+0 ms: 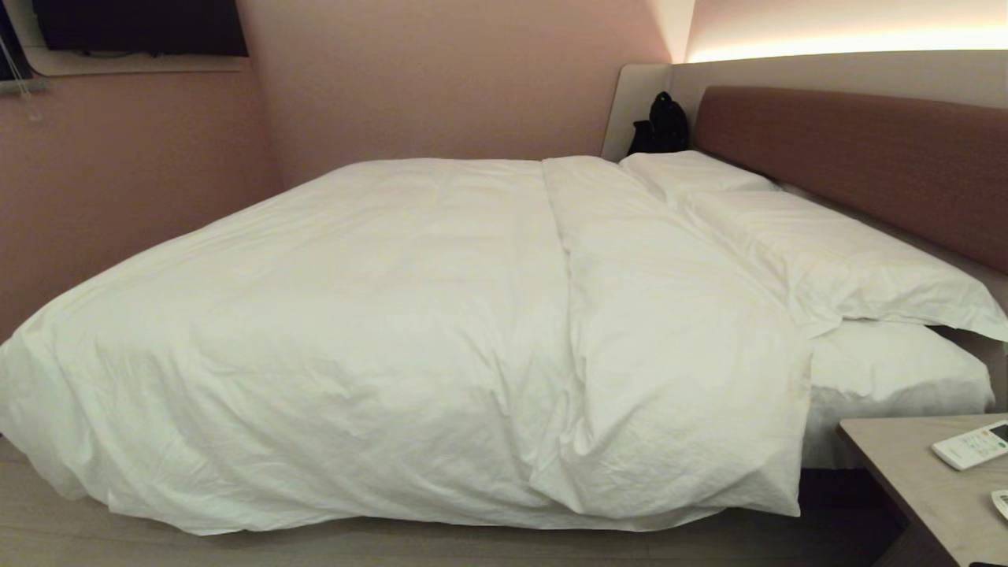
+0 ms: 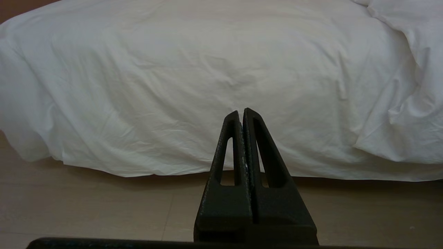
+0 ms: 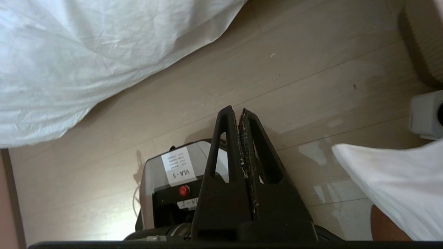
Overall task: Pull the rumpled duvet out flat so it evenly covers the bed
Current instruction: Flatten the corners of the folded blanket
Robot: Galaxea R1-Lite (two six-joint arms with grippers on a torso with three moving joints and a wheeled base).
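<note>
The white puffy duvet (image 1: 378,331) lies over the bed (image 1: 890,370), its near side hanging to the floor. A folded-back band (image 1: 669,346) of it runs across the bed next to the pillows (image 1: 835,252). Neither arm shows in the head view. In the left wrist view the left gripper (image 2: 241,111) is shut and empty, pointing at the hanging duvet side (image 2: 207,79), apart from it. The right gripper (image 3: 235,110) is shut and empty, pointing down at the floor beside a duvet corner (image 3: 69,69).
A bedside table (image 1: 929,488) with a white remote (image 1: 970,445) stands at the near right. A black bag (image 1: 661,126) sits in the far corner by the reddish-brown headboard (image 1: 866,157). The robot's base (image 3: 169,180) and some white cloth (image 3: 398,183) lie below the right gripper.
</note>
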